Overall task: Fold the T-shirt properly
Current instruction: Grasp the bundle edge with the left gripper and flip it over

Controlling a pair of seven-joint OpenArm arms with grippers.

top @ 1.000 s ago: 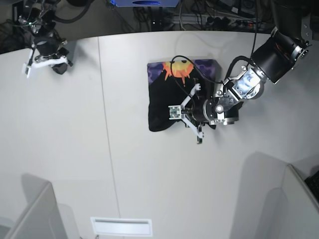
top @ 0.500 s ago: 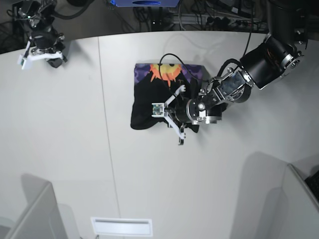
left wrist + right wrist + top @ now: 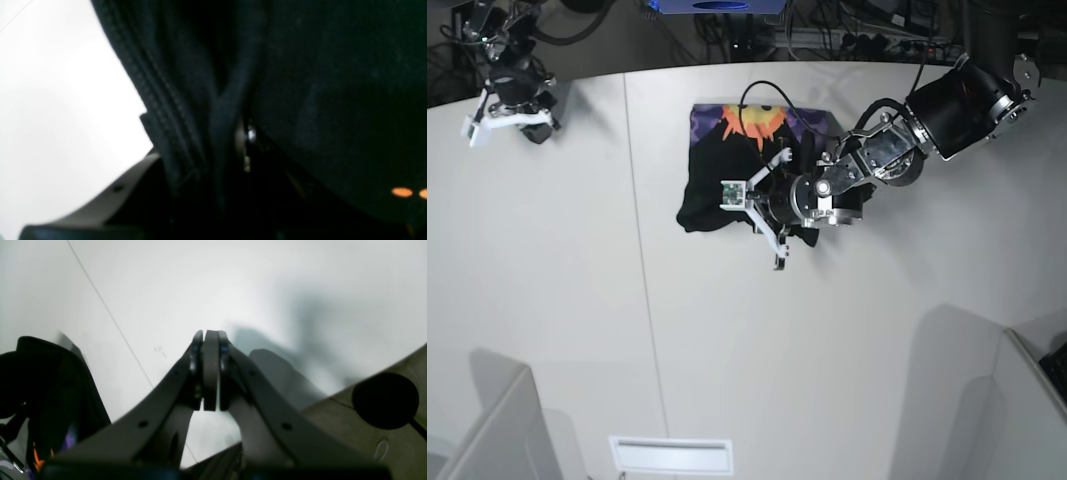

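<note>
T-shirt (image 3: pixel 712 190) comes second in size only to the white worktop (image 3: pixel 577 320), and it lies folded into a compact black bundle at the far middle of that surface, just right of a thin seam line in the base view. Its top layer shows an orange sun on purple along the far edge, while the near part is plain black and bulges at the lower left corner.

Over the bundle's right side reaches the left arm, with the left gripper (image 3: pixel 772 215) low against the cloth. In the left wrist view, black fabric with a stitched hem (image 3: pixel 156 100) fills almost everything, pressed close to the camera, and whether these jaws are apart or clamped on the cloth cannot be told.

At the far left corner of the worktop sits the right gripper (image 3: pixel 502 115), well apart from the shirt. Its wrist view shows the jaws together, tips meeting over bare white surface, with nothing between them (image 3: pixel 206 350). A dark edge of the shirt with flecks of orange and purple appears at the lower left of that view (image 3: pixel 50 400).
</note>
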